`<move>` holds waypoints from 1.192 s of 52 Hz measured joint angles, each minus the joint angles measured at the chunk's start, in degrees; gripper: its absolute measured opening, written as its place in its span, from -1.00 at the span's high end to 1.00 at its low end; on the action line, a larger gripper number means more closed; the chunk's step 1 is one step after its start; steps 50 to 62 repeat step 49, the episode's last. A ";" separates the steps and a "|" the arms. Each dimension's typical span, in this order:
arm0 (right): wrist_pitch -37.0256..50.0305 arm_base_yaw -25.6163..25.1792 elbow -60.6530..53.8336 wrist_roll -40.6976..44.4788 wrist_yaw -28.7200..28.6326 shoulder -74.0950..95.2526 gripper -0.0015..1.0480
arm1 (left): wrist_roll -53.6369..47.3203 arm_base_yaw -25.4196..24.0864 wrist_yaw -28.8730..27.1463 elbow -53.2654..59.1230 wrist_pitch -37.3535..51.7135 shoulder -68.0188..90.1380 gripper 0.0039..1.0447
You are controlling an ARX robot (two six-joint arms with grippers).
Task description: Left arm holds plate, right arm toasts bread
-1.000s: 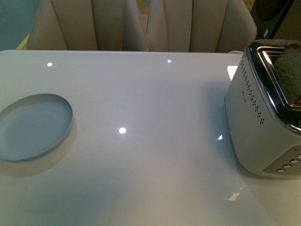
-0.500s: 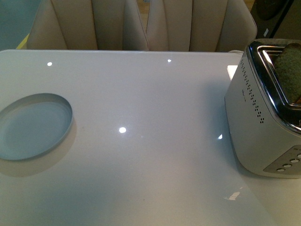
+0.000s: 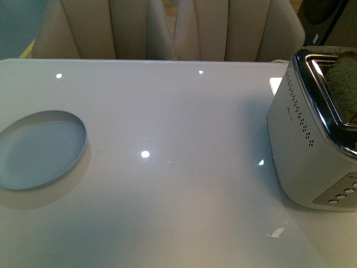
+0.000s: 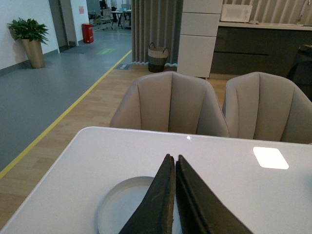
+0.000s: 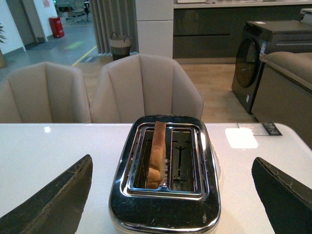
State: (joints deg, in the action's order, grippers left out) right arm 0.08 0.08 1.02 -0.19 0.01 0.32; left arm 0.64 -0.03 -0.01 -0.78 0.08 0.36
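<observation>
The pale blue-white plate (image 3: 40, 149) lies flat on the white table at the left; neither arm shows in the front view. In the left wrist view my left gripper (image 4: 171, 158) is shut, its black fingers pressed together above the plate (image 4: 117, 204) and holding nothing. A slice of brown bread (image 3: 341, 84) stands in a slot of the silver toaster (image 3: 309, 145) at the right edge. In the right wrist view the bread (image 5: 157, 153) stands upright in one slot of the toaster (image 5: 165, 195). My right gripper (image 5: 171, 192) is open, its fingers wide on either side of the toaster.
Two beige chairs (image 3: 167, 28) stand behind the table's far edge. The toaster has a row of buttons (image 3: 343, 195) on its near face. The white table (image 3: 178, 184) stretches between plate and toaster.
The bread is still at the same height in the toaster slot. The plate has not moved.
</observation>
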 joint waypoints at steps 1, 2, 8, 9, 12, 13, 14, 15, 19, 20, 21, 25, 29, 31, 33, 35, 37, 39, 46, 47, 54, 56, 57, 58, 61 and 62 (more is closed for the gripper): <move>0.00 0.00 0.00 0.02 0.00 0.00 -0.83 | 0.00 0.00 0.00 0.00 0.00 0.00 0.69; 0.00 0.00 0.00 0.00 0.00 0.00 -0.83 | 0.00 0.00 0.00 0.00 0.00 0.00 0.63; 0.00 0.00 0.00 0.02 0.00 0.00 -0.83 | 0.00 0.00 0.00 0.00 0.00 0.00 0.23; 0.00 0.00 0.00 0.02 0.00 0.00 -0.83 | 0.00 0.00 0.00 0.00 0.00 0.00 0.18; 0.00 0.00 0.00 0.02 0.00 0.00 -0.83 | 0.00 0.00 0.00 0.00 0.00 0.00 0.00; 0.00 0.00 0.00 0.02 0.00 0.00 -0.83 | 0.00 0.00 0.00 0.00 0.00 0.00 -0.06; 0.00 0.00 0.00 0.02 0.00 0.00 -0.83 | 0.00 0.00 0.00 0.00 0.00 0.00 -0.09; 0.00 0.00 0.00 0.02 0.00 0.00 -0.83 | 0.00 0.00 0.00 0.00 0.00 0.00 -0.16; 0.00 0.00 0.00 0.02 0.00 0.00 -0.83 | 0.00 0.00 0.00 0.00 0.00 0.00 -0.43; 0.00 0.00 0.00 0.00 0.00 0.00 -0.83 | 0.00 0.00 0.00 0.00 0.00 0.00 -0.55; 0.00 0.00 0.00 0.02 0.00 0.00 -0.83 | 0.00 0.00 0.00 0.00 0.00 0.00 -0.65; 0.00 0.00 0.00 0.02 0.00 0.00 -0.83 | -0.02 0.00 0.00 0.00 0.00 0.00 -0.89; 0.00 0.00 0.00 0.02 0.00 0.00 -0.83 | -0.09 0.00 0.00 0.00 0.00 0.00 -0.86; 0.00 0.00 0.00 0.00 0.00 0.00 -0.83 | -0.09 0.00 0.00 0.00 0.00 0.00 -0.87; 0.00 0.00 0.00 0.02 0.00 0.00 -0.83 | -0.09 0.00 0.00 0.00 0.00 0.00 -0.87; 0.00 0.00 0.00 0.02 0.00 0.00 -0.83 | -0.09 0.00 0.00 0.00 0.00 0.00 -0.87; 0.00 0.00 0.00 0.02 0.00 0.00 -0.83 | -0.09 0.00 0.00 0.00 0.00 0.00 -0.87; 0.00 0.00 0.00 0.02 0.00 0.00 -0.83 | -0.09 0.00 0.00 0.02 0.00 0.00 -0.87; 0.00 0.00 0.00 0.02 0.00 0.00 -0.83 | -0.09 0.00 0.00 0.00 0.00 0.00 -0.87; 0.00 0.00 0.00 0.02 0.00 0.00 -0.83 | -0.09 0.00 0.00 0.00 0.00 0.00 -0.87; 0.00 0.00 0.00 0.02 0.00 0.00 -0.83 | -0.09 0.00 0.00 0.00 0.00 0.00 -0.87; 0.00 0.00 0.00 0.02 0.00 0.00 -0.83 | -0.09 0.00 0.00 0.00 0.00 0.00 -0.87; 0.00 0.00 0.00 0.02 0.00 0.00 -0.83 | -0.09 0.00 0.00 0.00 0.00 0.00 -0.87; 0.00 0.00 0.00 0.02 0.00 0.00 -0.83 | -0.09 0.00 0.00 0.00 0.00 0.00 -0.87; 0.00 0.00 0.00 0.02 0.00 0.00 -0.83 | -0.09 0.00 0.00 0.00 0.00 0.00 -0.87; 0.00 0.00 0.00 0.02 0.00 0.00 -0.83 | -0.09 0.00 0.00 0.00 0.00 0.00 -0.87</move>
